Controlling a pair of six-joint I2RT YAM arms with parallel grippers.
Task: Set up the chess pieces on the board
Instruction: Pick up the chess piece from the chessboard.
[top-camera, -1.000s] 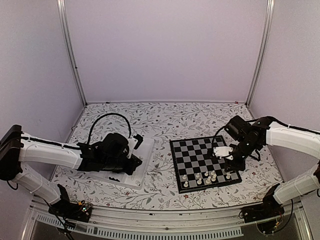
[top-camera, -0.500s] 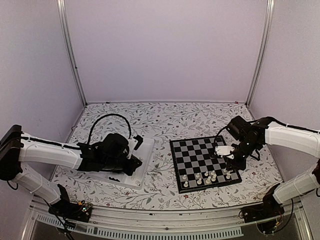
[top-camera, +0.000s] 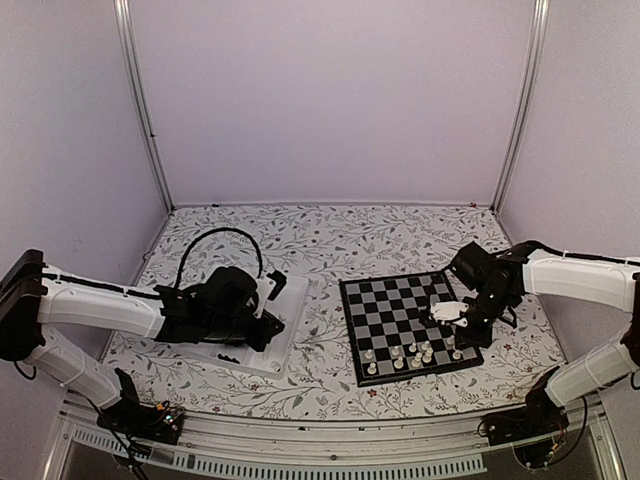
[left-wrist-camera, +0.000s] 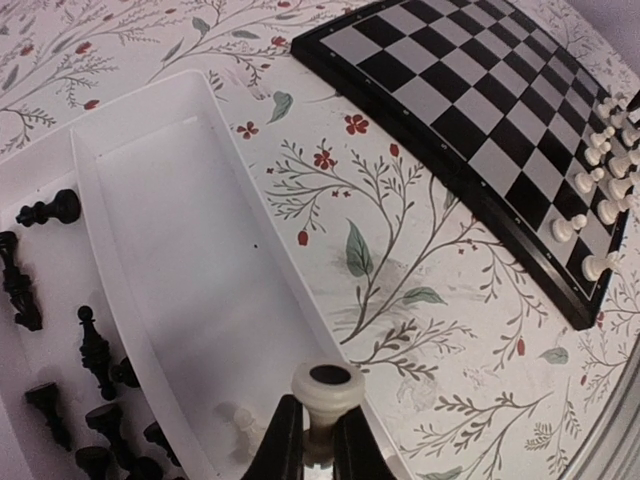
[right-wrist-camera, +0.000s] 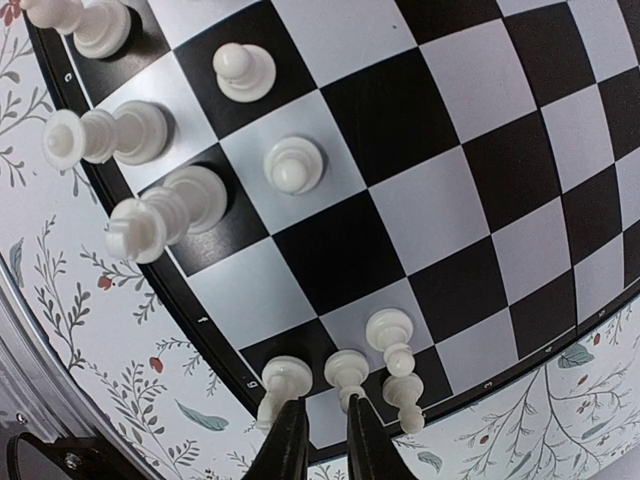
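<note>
The board (top-camera: 395, 300) lies right of centre, with several white chess pieces (top-camera: 415, 352) along its near edge. My right gripper (top-camera: 465, 330) hovers low over its near right corner. In the right wrist view its fingers (right-wrist-camera: 325, 405) stand narrowly open over a light square, between two white pieces (right-wrist-camera: 350, 372) at the board's (right-wrist-camera: 400, 110) rim, and grip nothing. My left gripper (top-camera: 270, 332) is over the clear tray (top-camera: 292, 300), shut (left-wrist-camera: 322, 415) on a white piece (left-wrist-camera: 325, 390) whose base faces the camera. Black pieces (left-wrist-camera: 90, 350) lie in the tray's left compartment.
One small white piece (left-wrist-camera: 240, 425) lies in the tray's (left-wrist-camera: 180, 250) right compartment under the left fingers. Floral tablecloth (top-camera: 320, 250) covers the table. Metal posts and lilac walls close in the back and sides. A black cable (top-camera: 215, 235) loops behind the left arm.
The right gripper has slid a little toward the board's near right corner and its jaws have narrowed. The left arm and its white piece have not moved.
</note>
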